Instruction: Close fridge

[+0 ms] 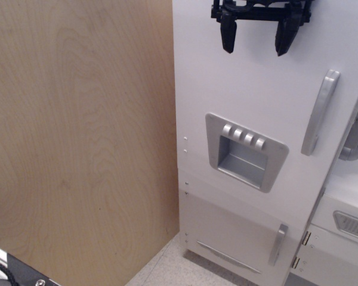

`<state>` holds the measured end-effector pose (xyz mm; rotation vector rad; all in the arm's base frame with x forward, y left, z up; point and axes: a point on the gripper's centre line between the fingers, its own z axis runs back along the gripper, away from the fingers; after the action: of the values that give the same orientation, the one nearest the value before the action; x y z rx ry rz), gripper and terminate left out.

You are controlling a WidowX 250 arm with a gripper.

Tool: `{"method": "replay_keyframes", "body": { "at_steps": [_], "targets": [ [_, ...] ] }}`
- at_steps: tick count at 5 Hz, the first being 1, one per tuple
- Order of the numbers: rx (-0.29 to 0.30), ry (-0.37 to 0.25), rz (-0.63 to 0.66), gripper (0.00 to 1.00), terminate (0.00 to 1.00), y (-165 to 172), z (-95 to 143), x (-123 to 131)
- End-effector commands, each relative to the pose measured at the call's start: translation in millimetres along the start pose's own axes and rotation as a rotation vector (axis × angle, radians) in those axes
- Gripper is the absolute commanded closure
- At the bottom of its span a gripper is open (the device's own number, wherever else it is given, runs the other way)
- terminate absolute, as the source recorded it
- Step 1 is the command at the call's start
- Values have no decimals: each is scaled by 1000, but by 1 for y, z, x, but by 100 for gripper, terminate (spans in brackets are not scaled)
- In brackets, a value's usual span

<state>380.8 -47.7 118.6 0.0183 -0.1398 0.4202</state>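
We see one tall white fridge [250, 107] filling the right half of the single view, standing against one light plywood panel [77, 137] on its left. Its large upper door carries one grey vertical handle [320, 112] near the right edge and one grey recessed dispenser panel [246, 152]; we count four small buttons [244, 136] in a row along the top of the recess. Below it we note one smaller white door [232, 235] with one short grey handle [278, 243] and a shallow grey slot near its base. To the lower right sits one adjoining white unit [340, 226] bearing one grey vent [353, 226]. One black pincer [254, 42] hangs at the top of the view in front of the upper door, its two fingers [228, 33] pointing downward and spread apart with nothing between them. We find no brand marks, labels or legible writing on any surface. A speckled floor [167, 268] shows at the bottom.
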Motion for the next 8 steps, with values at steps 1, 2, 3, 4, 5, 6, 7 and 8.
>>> {"method": "replay_keyframes", "body": {
  "at_steps": [1,2,3,4,5,6,7,8],
  "targets": [
    [-27,-49,13,0,0,-4,16,10],
    [-25,-46,19,0,0,-5,15,13],
    [-24,-46,26,0,0,-6,15,15],
    [-25,-46,24,0,0,-6,16,14],
    [-33,-47,32,0,0,-6,19,15],
    [-34,-54,35,0,0,-5,20,15],
    [-27,-45,-8,0,0,6,20,-9],
    [-32,-35,-58,0,0,19,25,-39]
  ]
}}
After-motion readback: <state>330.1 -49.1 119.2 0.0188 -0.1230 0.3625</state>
